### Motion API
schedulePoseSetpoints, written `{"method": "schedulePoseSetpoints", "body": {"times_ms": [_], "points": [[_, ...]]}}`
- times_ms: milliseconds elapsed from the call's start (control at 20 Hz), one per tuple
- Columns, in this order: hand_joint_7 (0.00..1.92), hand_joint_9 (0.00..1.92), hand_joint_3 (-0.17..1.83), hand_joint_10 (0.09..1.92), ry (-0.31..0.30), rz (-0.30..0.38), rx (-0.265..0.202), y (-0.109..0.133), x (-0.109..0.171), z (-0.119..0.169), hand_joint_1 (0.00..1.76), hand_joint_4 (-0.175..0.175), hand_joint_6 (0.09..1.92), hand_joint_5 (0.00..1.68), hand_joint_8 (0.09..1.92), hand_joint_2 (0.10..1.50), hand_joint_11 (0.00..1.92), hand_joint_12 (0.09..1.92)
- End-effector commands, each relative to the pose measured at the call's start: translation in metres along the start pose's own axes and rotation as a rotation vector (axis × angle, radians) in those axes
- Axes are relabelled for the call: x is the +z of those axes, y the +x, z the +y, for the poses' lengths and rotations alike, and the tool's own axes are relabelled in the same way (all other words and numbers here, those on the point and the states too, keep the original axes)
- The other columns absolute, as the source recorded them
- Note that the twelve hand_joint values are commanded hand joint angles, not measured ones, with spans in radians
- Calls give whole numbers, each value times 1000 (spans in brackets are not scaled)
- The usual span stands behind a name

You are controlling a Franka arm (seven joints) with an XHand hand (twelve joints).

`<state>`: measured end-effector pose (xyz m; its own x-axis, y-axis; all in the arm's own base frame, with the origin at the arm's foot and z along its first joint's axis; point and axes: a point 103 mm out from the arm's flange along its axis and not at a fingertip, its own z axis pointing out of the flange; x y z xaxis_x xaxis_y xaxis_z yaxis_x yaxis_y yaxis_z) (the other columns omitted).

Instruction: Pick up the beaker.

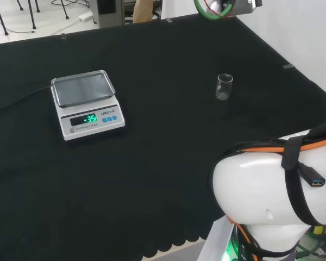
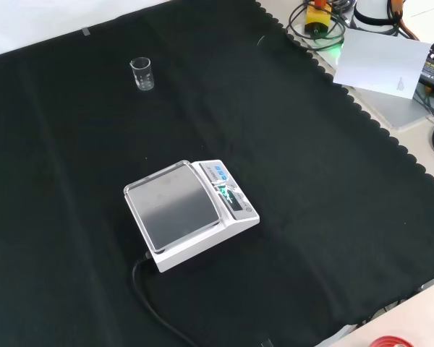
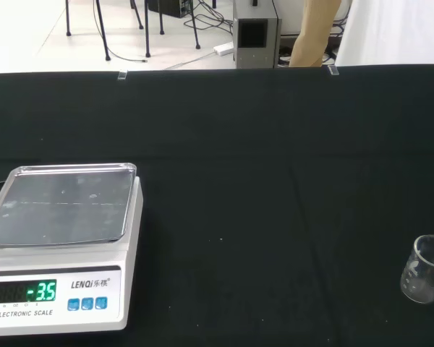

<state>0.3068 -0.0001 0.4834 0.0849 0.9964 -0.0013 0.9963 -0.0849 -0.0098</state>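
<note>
The beaker (image 1: 224, 86) stands upright on the black cloth (image 1: 163, 179), alone and well apart from the scale (image 1: 87, 105). In the head view it is to the right of the scale; in the front view it stands farther off, toward the upper left. The state of the hand cannot be told. The arm's white link (image 1: 277, 190) sits at the head view's lower right. The beaker is small, clear and appears empty.
</note>
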Motion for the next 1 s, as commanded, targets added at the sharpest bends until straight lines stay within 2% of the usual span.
{"method": "schedulePoseSetpoints", "body": {"times_ms": [50, 150, 250, 650, 800, 1000], "points": [[141, 315, -75, 872, -133, -4, -63, 86, -86, -66, 798, -97, 663, 254, 843, 1095, 146, 1286], [78, 217, -112, 898, -164, -13, -82, 88, -90, -61, 745, -83, 469, 203, 820, 1088, 33, 1306], [79, 205, -156, 908, -161, -10, -87, 85, -86, -50, 735, -80, 399, 215, 820, 1106, 6, 1327], [103, 238, -175, 919, -87, -15, -99, 68, -44, 11, 736, -83, 373, 245, 833, 1123, 0, 1389], [106, 243, -175, 921, -54, 23, -90, 56, -26, 34, 739, -84, 375, 250, 835, 1125, 0, 1394], [133, 260, -175, 927, -101, 27, -101, 41, -11, 61, 746, -89, 385, 266, 848, 1129, 0, 1404]]}}
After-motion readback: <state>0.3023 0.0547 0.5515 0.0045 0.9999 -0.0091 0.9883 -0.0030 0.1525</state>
